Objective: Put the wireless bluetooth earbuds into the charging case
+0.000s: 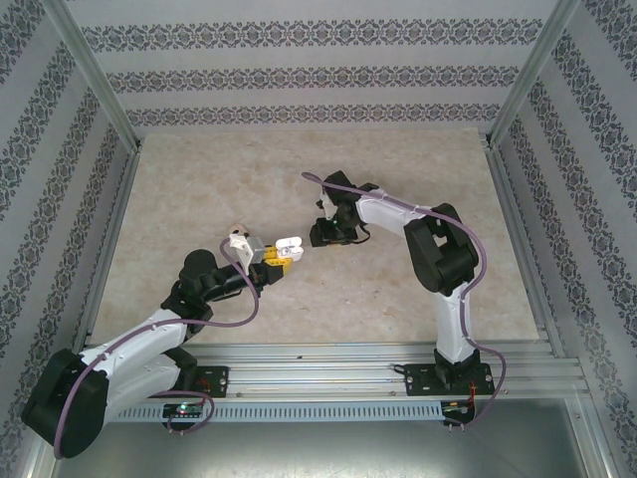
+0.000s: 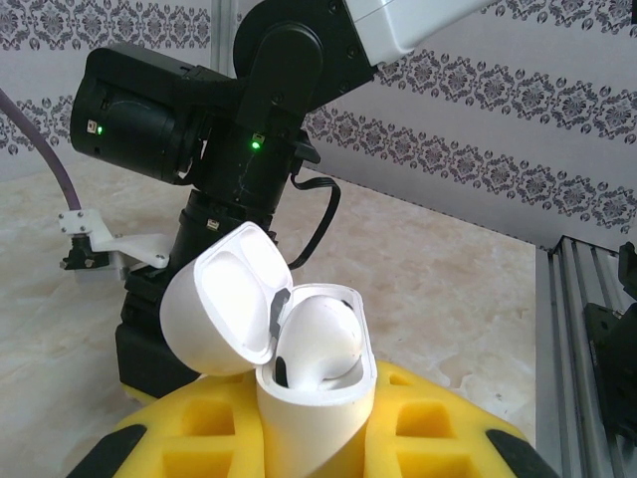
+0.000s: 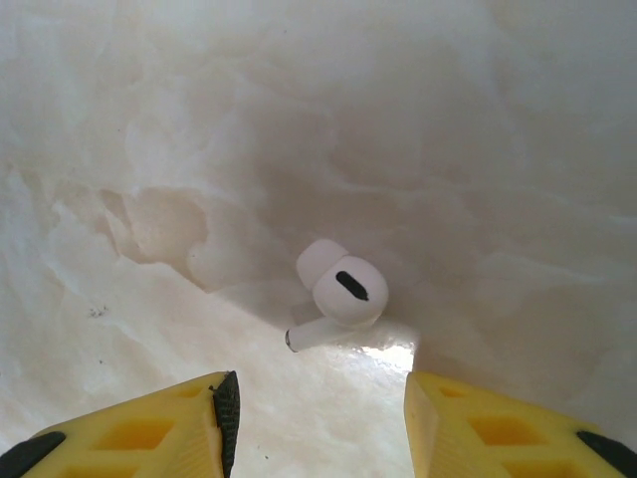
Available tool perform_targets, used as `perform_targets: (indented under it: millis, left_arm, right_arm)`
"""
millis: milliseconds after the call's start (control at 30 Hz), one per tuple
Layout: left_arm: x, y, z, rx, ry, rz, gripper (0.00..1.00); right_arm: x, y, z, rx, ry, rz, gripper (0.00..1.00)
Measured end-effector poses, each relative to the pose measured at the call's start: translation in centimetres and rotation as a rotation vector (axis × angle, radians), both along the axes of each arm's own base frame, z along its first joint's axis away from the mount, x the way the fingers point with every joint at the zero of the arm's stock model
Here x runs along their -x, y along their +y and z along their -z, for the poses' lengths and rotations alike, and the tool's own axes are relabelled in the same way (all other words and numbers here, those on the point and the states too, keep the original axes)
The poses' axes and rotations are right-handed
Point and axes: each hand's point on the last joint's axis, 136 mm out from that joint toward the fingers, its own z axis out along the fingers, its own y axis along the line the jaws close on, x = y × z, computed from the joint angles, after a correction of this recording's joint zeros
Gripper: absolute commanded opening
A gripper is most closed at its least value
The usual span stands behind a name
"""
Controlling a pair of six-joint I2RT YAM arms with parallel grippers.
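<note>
1. Looking down the right wrist view, the right gripper (image 3: 318, 390) is spread wide w/ nothing btwn its yellow fingers (image 3: 149, 426), which sit at the bottom corners of the frame.
2. The loose earbud (image 3: 336, 295) lies on the table (image 3: 149, 149) just above that gap, near frame centre. It is ahead of the jaws, not yet btwn them.
3. Long axis: stem tip points to the lower left, round head to the upper right, so it lies slantwise across the gap. Probably a plain advance-and-close would press stem tip against head. A small wrist turn may give a steadier pinch.
4. In the left wrist view, the left gripper (image 2: 318, 438) is pinching the case (image 2: 318, 408) upright at bottom centre. The lid (image 2: 224, 299) is swung open to the left of frame.
5. One seated earbud (image 2: 320, 337) is already in the case. A dark spot at its left looks like a black mark on the earbud.
6. In the top view the case sits mid-frame, just left of the right gripper. The right arm is nearer the loose earbud, w/ a short carry leftward after.
</note>
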Motion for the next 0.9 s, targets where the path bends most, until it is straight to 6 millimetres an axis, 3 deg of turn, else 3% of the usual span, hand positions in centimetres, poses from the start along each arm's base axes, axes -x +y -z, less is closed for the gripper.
perform_targets:
  millis: [267, 600, 900]
  left_arm:
    - [0.0, 0.0, 0.0, 0.0, 0.0, 0.0, 0.0]
    - [0.0, 0.0, 0.1, -0.002, 0.003, 0.0, 0.0]
    - [-0.1, 0.0, 0.3, -0.005, 0.01, 0.0, 0.0]
  right_arm:
    - [-1.9, 0.5, -1.9, -0.004, -0.05, 0.031, 0.48]
    - [-2.9, 0.3, 0.8, 0.052, -0.026, 0.048, 0.46]
    - [-2.7, 0.7, 0.8, 0.074, -0.033, 0.037, 0.42]
